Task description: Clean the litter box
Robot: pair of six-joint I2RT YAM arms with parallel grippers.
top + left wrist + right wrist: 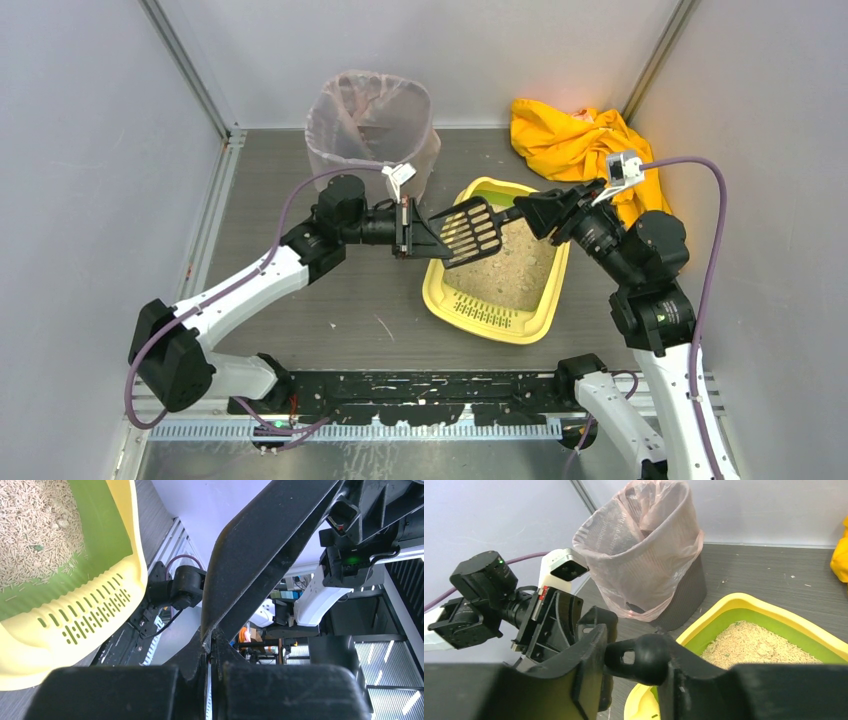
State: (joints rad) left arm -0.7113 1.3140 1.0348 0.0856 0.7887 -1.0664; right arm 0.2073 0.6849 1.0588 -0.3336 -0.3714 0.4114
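The yellow litter box (497, 320) with a green inner rim and beige litter (512, 265) lies mid-table, slotted ledge toward me. A black slotted scoop (472, 230) hangs above its far left corner. My left gripper (432, 240) is shut on the scoop's blade edge (260, 555), pinched thin between its fingers (212, 645). My right gripper (522, 212) is closing on the scoop's handle end (644, 657), a rounded knob with a hole between its fingers (636, 657). The box also shows in the left wrist view (75, 630) and the right wrist view (744, 602).
A tall bin lined with a pinkish translucent bag (370, 125) stands at the back, just left of the box, and shows in the right wrist view (644, 555). A crumpled yellow cloth (570, 140) lies at the back right. Grey walls enclose the table.
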